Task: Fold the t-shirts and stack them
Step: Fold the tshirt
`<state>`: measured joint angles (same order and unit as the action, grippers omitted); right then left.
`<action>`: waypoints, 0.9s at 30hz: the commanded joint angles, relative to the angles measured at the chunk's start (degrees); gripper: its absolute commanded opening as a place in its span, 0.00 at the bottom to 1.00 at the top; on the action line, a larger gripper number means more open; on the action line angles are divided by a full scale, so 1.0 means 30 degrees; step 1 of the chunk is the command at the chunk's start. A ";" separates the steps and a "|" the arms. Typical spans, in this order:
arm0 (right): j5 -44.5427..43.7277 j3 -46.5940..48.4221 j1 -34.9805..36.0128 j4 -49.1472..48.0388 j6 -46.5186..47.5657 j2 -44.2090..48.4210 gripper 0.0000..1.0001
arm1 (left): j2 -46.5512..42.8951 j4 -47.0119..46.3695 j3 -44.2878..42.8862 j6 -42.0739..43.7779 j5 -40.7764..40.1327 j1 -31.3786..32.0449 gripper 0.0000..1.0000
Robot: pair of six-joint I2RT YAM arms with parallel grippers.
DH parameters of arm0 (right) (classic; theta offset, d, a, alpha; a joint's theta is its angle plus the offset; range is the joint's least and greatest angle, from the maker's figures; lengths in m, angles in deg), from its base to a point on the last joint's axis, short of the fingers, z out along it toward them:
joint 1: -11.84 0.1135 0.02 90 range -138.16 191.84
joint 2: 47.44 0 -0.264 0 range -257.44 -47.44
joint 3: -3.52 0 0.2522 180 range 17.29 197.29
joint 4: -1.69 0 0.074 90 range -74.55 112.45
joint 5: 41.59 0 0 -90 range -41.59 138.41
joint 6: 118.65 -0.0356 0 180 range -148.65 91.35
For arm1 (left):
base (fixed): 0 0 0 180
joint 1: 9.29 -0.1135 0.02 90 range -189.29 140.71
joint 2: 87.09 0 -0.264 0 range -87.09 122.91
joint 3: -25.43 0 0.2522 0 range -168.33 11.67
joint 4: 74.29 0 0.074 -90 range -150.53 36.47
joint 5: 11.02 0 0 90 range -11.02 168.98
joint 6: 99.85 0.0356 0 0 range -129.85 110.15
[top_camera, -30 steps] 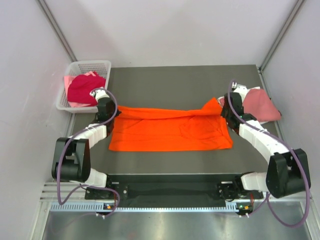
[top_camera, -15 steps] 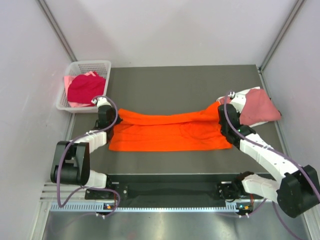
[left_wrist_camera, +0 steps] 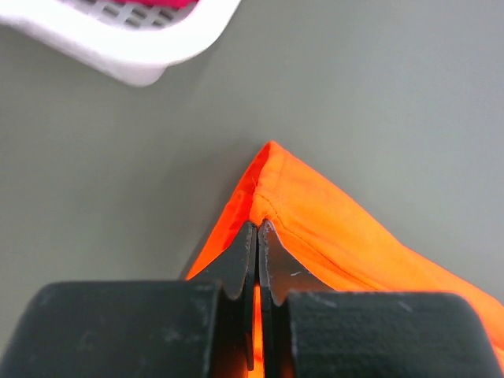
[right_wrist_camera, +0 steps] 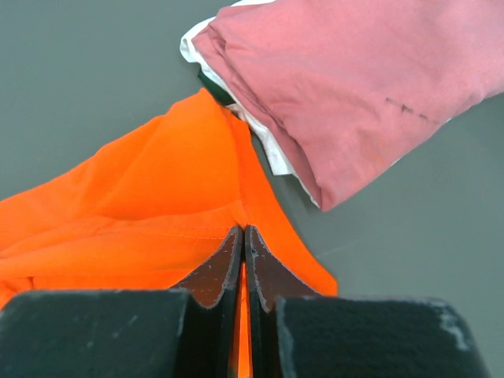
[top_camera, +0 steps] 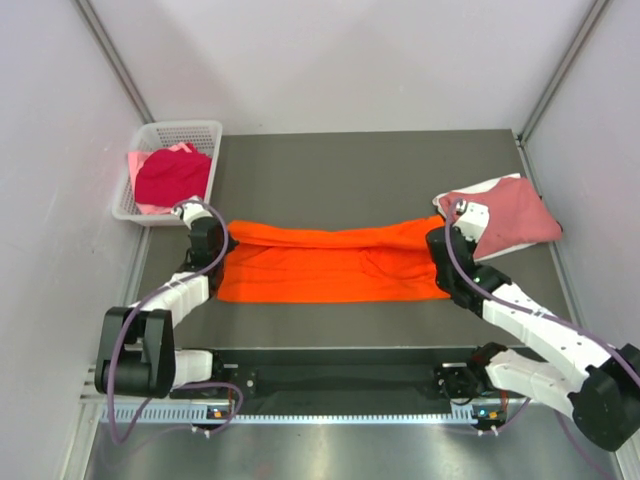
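A bright orange t-shirt lies stretched across the middle of the table as a long, narrow folded band. My left gripper is shut on its left corner, cloth pinched between the pads. My right gripper is shut on the shirt's right end. A folded dusty rose t-shirt rests on a white one at the right edge, just beyond the right gripper. A crimson t-shirt and a pale pink one fill the basket.
The white lattice basket stands at the table's far left corner, its rim close ahead of the left gripper. Grey walls close in the table on three sides.
Both grippers have drawn the shirt's far edge toward the near edge, folding the orange shirt into a narrower band. Both arms have pulled back toward their bases.
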<state>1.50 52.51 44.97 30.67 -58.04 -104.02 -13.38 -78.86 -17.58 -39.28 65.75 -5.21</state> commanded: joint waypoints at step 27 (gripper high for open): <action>0.6281 0.2436 -0.2512 -0.1061 0.1444 -0.2725 0.59 | -0.1167 1.0414 -0.4483 -0.3052 -0.1508 -0.0216 0.90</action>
<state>10.11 55.83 41.16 29.38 -57.39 -109.09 -20.40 -54.83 -27.55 -49.84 57.84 -5.63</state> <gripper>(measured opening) 0.588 0.906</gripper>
